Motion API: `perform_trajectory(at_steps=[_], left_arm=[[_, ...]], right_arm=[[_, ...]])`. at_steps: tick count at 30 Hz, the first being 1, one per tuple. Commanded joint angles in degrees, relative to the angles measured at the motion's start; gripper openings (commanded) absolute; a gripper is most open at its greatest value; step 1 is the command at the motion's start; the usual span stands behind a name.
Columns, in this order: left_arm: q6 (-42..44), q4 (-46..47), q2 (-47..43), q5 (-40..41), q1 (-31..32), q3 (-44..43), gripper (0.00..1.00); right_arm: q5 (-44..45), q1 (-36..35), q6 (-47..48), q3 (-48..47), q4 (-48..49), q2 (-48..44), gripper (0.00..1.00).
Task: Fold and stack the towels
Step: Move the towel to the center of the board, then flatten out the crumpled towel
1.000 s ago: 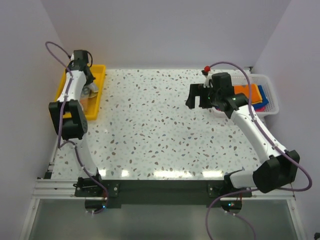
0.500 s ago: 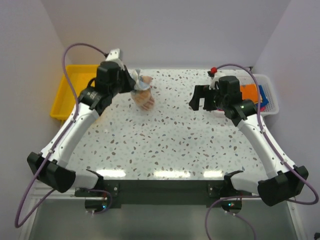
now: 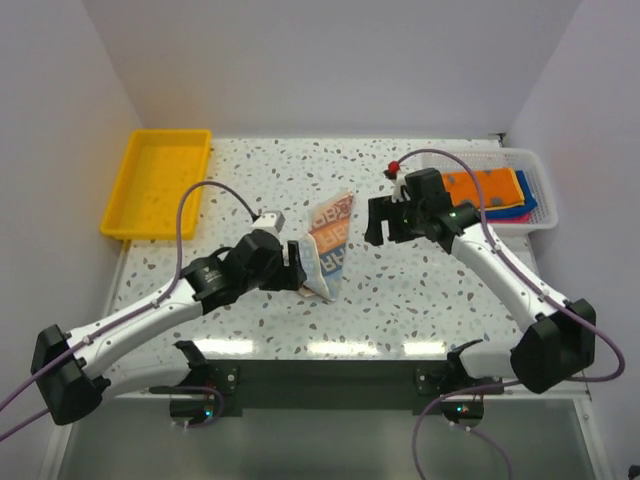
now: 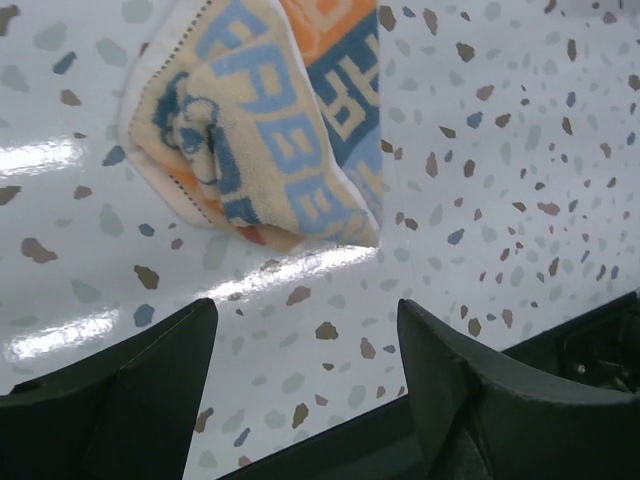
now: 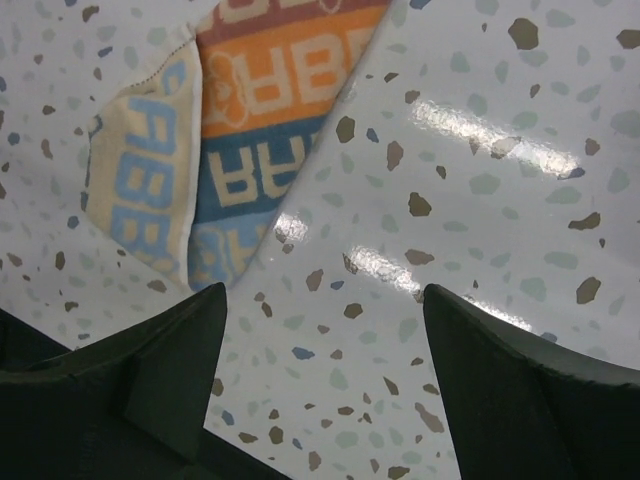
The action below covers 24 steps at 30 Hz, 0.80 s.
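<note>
An orange-blue towel with white print (image 3: 329, 243) lies crumpled, partly folded over, on the speckled table near its middle. My left gripper (image 3: 300, 270) stands open just left of the towel's near end, with nothing between its fingers. In the left wrist view the towel (image 4: 265, 130) lies beyond the open left gripper (image 4: 305, 305), apart from it. My right gripper (image 3: 378, 222) hovers open just right of the towel. The right wrist view shows the towel (image 5: 235, 150) ahead and left of the open right gripper (image 5: 322, 295). An orange towel (image 3: 480, 184) lies on a blue towel (image 3: 522, 200) at the right.
The white mesh basket (image 3: 540, 168) at the back right holds those stacked towels. A yellow plastic tray (image 3: 135, 215) sits at the back left corner. Pale walls close in the table on three sides.
The left arm swung from the yellow tray to mid-table carrying the printed towel and opened, leaving it lying there. The right gripper came down a little toward the towel.
</note>
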<state>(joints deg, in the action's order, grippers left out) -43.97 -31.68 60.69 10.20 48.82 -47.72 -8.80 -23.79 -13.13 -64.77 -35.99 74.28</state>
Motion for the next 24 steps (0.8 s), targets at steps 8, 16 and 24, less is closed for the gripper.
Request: perform_trajectory(at_steps=[8,16,24], left_arm=[[6.96,5.66,13.48,7.21,-6.88,-5.10,0.76],[9.95,9.71,17.01,3.51,-12.43,-4.49,0.75],[8.11,11.73,11.83,2.20,-13.92,5.70,0.74]], right_arm=[[-3.24,-6.26,0.65,-6.94,5.57,16.67,0.68],[-10.89,-10.49,-10.06,-8.26,21.39,27.30,0.74],[-10.72,-10.49,-14.30,-15.46,26.67,38.47,0.73]])
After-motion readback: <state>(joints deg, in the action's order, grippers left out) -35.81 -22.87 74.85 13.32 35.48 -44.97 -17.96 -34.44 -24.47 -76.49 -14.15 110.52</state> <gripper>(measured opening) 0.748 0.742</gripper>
